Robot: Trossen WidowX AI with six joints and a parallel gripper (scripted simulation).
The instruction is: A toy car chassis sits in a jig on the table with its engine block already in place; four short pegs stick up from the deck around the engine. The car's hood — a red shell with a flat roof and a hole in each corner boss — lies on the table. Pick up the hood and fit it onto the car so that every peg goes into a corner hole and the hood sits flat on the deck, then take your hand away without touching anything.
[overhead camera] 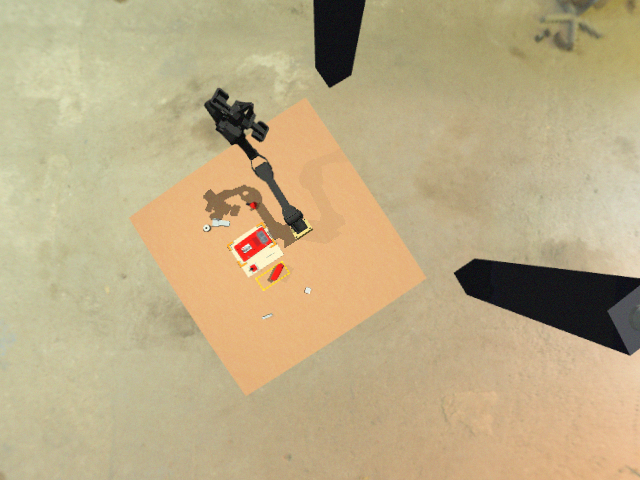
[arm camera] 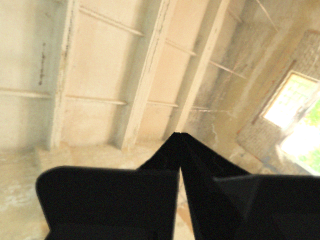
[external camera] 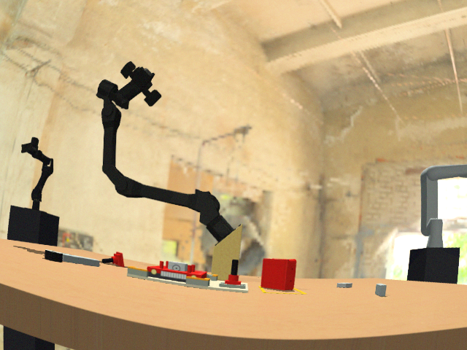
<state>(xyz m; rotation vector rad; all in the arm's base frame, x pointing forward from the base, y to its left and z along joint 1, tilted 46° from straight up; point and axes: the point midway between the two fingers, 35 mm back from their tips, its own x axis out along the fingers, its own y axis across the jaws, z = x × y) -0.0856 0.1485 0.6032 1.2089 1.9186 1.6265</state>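
Observation:
The red hood (overhead camera: 277,271) (external camera: 278,274) stands up on one edge inside the yellow outline (overhead camera: 263,289) on the table, beside the jig. The red chassis (overhead camera: 254,243) (external camera: 153,270) sits in the cream jig (overhead camera: 268,256) with the grey engine block (overhead camera: 246,248) (external camera: 176,266) on its deck. Short red pegs rise around the engine in the exterior view. My gripper (arm camera: 179,139) is shut and empty. It is raised high above the table, well away from the hood and chassis, and the wrist view shows only the ceiling and walls behind it.
A red part with a black post (overhead camera: 253,268) (external camera: 233,279) stands on the jig plate. Another red part (overhead camera: 252,205) (external camera: 118,259), a grey piece (overhead camera: 221,223) (external camera: 81,259) and two small grey blocks (overhead camera: 307,290) (overhead camera: 267,316) lie around. The arm's tan wedge base (external camera: 228,256) stands behind the jig.

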